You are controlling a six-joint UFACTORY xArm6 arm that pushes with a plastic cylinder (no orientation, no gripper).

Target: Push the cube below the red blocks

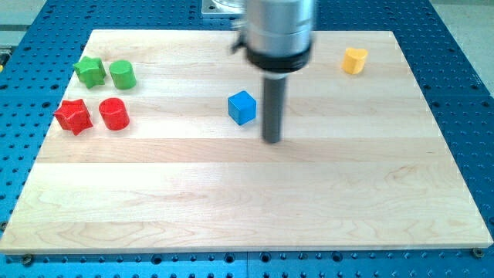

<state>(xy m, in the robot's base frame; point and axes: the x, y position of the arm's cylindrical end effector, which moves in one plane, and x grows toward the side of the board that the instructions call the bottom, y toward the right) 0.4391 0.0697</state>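
A blue cube (241,107) sits near the middle of the wooden board (247,193). My tip (272,140) rests on the board just to the right of the cube and a little lower in the view, apart from it. A red star-shaped block (73,116) and a red cylinder (113,113) stand side by side at the view's left, far from the cube.
A green star-shaped block (90,72) and a green cylinder (122,75) stand just above the red blocks. A yellow block (354,60) sits at the view's top right. A blue perforated table (463,69) surrounds the board.
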